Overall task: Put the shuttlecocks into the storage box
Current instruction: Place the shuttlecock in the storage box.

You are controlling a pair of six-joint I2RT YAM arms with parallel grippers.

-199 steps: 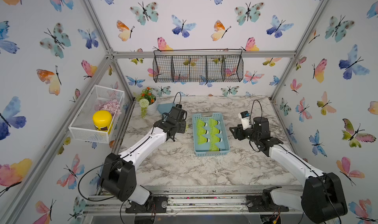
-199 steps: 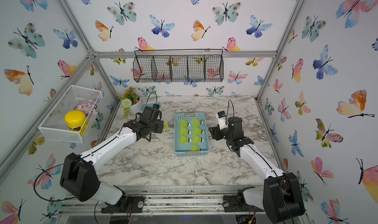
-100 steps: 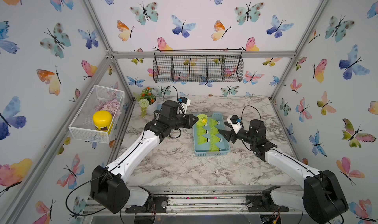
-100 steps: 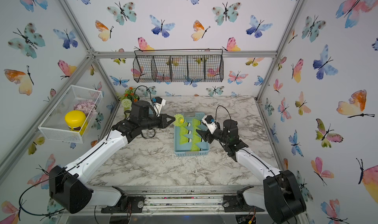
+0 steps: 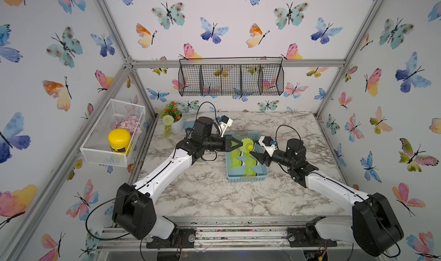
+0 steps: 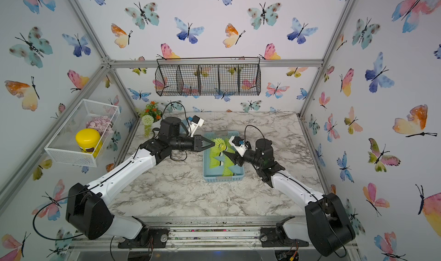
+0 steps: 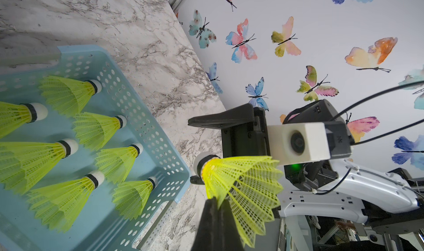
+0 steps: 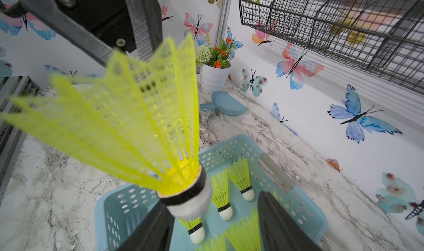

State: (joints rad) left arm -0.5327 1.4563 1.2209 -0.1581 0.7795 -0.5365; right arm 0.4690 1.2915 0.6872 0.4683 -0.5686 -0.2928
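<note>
My left gripper (image 5: 239, 144) (image 7: 216, 201) is shut on the skirt edge of one neon yellow-green shuttlecock (image 5: 247, 144) (image 6: 220, 145) (image 7: 243, 181), held level above the far part of the light blue storage box (image 5: 247, 178) (image 6: 224, 178) (image 7: 160, 142). The white tip (image 8: 192, 204) points at my right gripper (image 5: 254, 151) (image 8: 213, 208). That gripper is open: one finger (image 8: 158, 222) touches the tip, the other finger (image 8: 270, 215) stands apart. Several more shuttlecocks (image 5: 241, 162) (image 7: 101, 128) lie in rows inside the box.
A white pot of flowers (image 5: 175, 121) and a blue scoop (image 8: 223, 105) stand at the back left of the marble table. A black wire basket (image 5: 230, 79) hangs on the back wall. A white mesh basket (image 5: 114, 133) with a yellow jar hangs on the left wall.
My left arm rose from the table left of the box and carried the shuttlecock over it. My right gripper moved in around the tip, its jaws narrowing a little.
</note>
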